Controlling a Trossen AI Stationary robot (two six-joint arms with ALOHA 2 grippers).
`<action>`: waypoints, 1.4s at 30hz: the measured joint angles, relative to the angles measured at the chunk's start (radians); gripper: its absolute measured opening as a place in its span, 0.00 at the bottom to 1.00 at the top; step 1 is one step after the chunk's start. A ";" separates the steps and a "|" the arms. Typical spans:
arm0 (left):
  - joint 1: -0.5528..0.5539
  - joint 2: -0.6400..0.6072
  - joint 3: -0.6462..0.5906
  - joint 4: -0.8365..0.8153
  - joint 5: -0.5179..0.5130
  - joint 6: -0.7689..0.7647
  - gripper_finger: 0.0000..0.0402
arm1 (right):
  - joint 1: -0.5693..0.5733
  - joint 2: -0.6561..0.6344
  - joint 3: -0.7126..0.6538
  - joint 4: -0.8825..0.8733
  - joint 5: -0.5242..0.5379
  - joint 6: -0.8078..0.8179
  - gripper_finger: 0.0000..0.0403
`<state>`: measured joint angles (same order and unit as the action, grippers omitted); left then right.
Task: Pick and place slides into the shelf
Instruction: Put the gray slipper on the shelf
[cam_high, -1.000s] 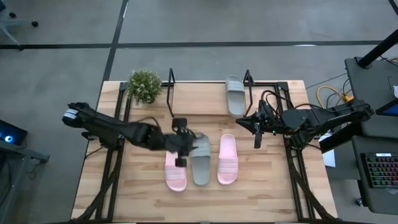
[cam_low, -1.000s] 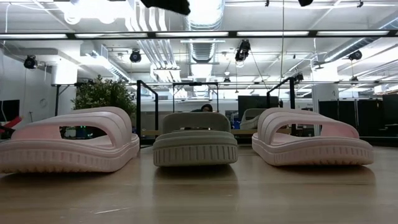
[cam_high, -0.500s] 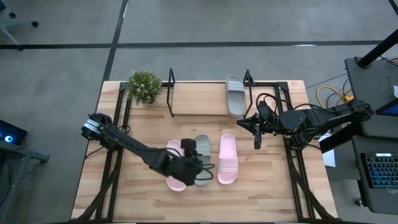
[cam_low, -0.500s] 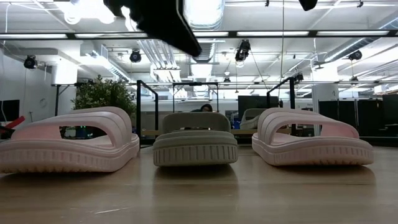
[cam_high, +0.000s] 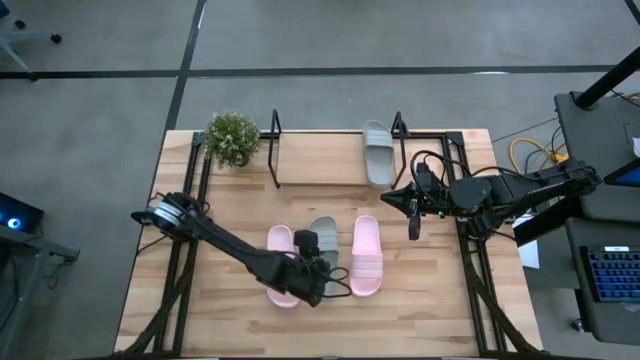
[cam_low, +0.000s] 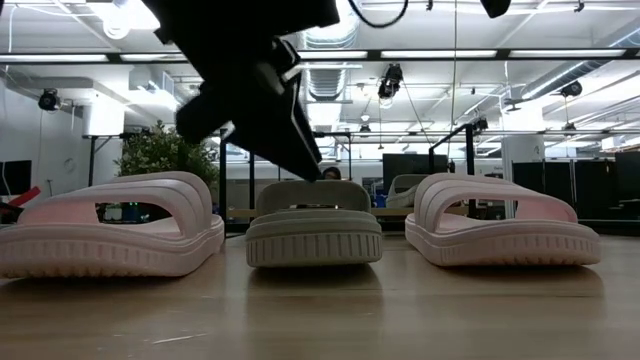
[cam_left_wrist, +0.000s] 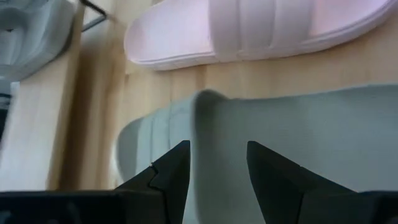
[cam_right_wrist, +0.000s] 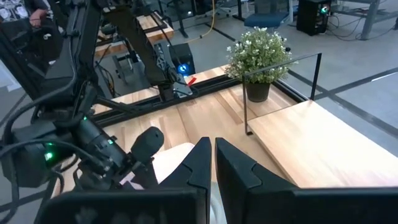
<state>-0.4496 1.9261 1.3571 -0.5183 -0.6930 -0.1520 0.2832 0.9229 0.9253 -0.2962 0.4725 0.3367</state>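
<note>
Three slides lie sole-down mid-table: a grey slide (cam_high: 326, 232) between two pale pink slides (cam_high: 281, 240) (cam_high: 366, 255). A second grey slide (cam_high: 378, 152) rests on the wooden base of the shelf (cam_high: 320, 165), by its right wire loop. My left gripper (cam_high: 322, 272) is open and slants down just over the middle grey slide (cam_left_wrist: 298, 137), its fingers astride the strap (cam_low: 310, 195). My right gripper (cam_high: 413, 215) is shut and holds nothing, raised at the table's right. My left gripper comes at the grey slide's strap (cam_left_wrist: 205, 106) slanting down from the table's left side. A fingertip (cam_low: 315, 170) ends right at the strap's top. I cannot tell whether it touches. The slide lies flat on the table.
A small potted plant (cam_high: 232, 138) stands at the far left, beside the shelf's left wire loop (cam_high: 275, 150). Bare wooden table lies toward the near edge. The shelf base left of the stored grey slide is bare.
My left gripper has come down and moved toward the table's near-right, from above the left pink slide to just over the middle grey slide, tipping further downward as it went. The slides have kept their places.
</note>
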 joint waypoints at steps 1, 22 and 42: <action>0.000 0.008 0.000 0.000 -0.031 -0.001 0.36 | 0.000 0.000 0.000 0.000 0.000 0.000 0.03; 0.007 0.106 -0.002 -0.015 -0.207 0.002 0.36 | 0.000 0.000 0.000 -0.015 -0.004 0.000 0.03; 0.041 0.123 -0.005 -0.014 -0.231 0.002 0.11 | 0.000 0.000 0.000 -0.029 -0.003 0.000 0.03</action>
<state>-0.4083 2.0487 1.3521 -0.5323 -0.9237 -0.1505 0.2832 0.9234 0.9253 -0.3252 0.4692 0.3363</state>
